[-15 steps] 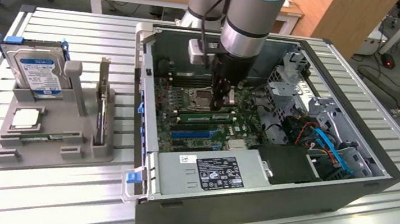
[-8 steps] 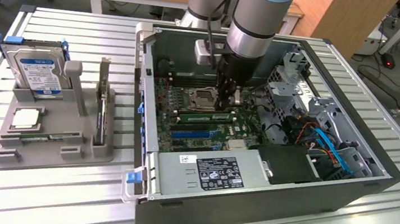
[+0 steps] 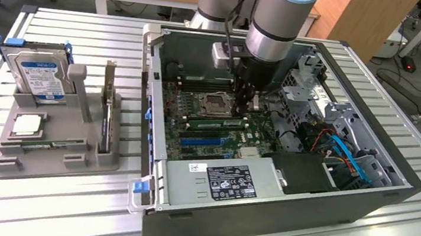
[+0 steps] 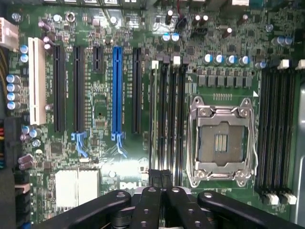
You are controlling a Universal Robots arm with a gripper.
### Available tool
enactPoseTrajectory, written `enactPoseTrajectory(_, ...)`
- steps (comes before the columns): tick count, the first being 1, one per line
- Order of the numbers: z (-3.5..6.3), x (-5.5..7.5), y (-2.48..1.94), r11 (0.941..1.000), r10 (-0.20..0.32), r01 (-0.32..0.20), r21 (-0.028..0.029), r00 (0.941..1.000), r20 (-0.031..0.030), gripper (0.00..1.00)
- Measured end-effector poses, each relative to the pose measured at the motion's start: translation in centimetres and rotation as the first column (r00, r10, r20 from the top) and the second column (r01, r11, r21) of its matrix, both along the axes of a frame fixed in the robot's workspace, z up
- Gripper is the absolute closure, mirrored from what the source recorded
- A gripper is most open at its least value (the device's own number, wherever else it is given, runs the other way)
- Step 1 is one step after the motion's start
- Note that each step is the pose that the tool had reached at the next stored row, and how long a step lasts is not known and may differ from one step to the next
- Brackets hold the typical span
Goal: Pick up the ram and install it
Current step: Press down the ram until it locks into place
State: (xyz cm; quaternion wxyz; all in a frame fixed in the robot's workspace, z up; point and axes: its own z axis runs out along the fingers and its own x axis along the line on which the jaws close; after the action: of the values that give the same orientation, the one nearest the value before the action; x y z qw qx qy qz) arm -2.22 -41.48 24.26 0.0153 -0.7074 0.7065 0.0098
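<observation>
We see the black pincer (image 4: 160, 177) closed, nothing in it, just over one end of the long thin green ram stick (image 4: 153, 119), which stands in a mobo slot near the silver CPU socket (image 4: 223, 143). Risk: an off-centre push leaves the ram tilted, half-seated.

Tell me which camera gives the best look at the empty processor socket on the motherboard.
The wrist view: the processor socket faces the camera squarely, its metal frame and contact grid unobstructed. In the exterior view the processor socket looks smaller and oblique inside the computer case, with the arm just beside it.
</observation>
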Motion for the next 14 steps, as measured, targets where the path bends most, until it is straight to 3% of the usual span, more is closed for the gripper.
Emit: enactPoseTrajectory(14,-0.40,0.48,0.00,1.0000,0.000,0.000,0.0000,1.0000,0.0000,0.91)
